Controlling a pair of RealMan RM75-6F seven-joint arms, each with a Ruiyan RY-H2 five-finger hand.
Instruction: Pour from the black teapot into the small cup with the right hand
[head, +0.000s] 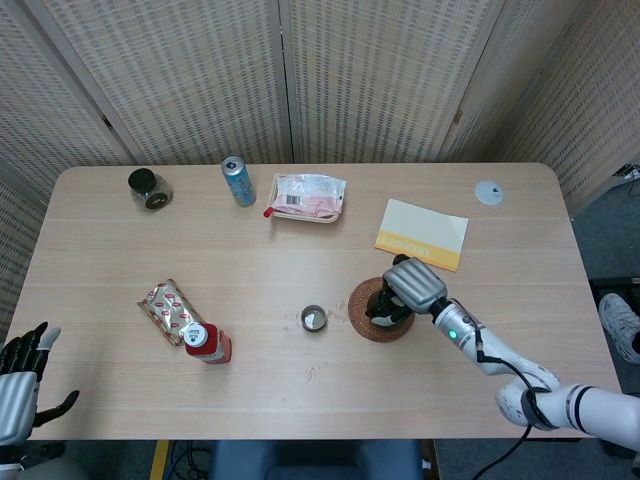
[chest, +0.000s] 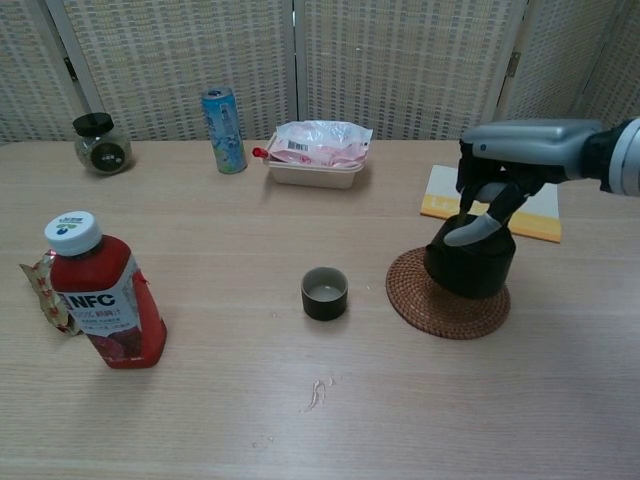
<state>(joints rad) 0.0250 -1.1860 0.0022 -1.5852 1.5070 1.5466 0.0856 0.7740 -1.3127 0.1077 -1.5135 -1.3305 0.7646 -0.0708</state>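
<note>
On woven coaster (chest: 440, 305), or perhaps just clear of it: black teapot (chest: 470, 265), gripped from above by right hand (chest: 500, 185), fingers curled down over the top and one pale fingertip (chest: 462, 234) lying across the pot's upper face. In head view, same hand (head: 412, 286) covering most of the pot. Whether the base touches the mat: cannot tell; chest view suggests it sits toward the coaster's far edge, possibly raised a little.

Well to the pot's left on bare tabletop (chest: 300, 400): small cup (chest: 324, 293), upright, nothing visibly poured in beyond a pale interior. Apart from pot and hand.

At near-left table corner in head view, over the tabletop: left hand (head: 22, 372), fingers spread, holding nothing, idle.

Progress, as a judgement: grasp made, lift at most barely begun. Left to do: carry across to the cup, line up the spout over the rim, tilt, then return upright. Spout direction hidden by the hand, so wrist turn needed cannot be read.
</note>
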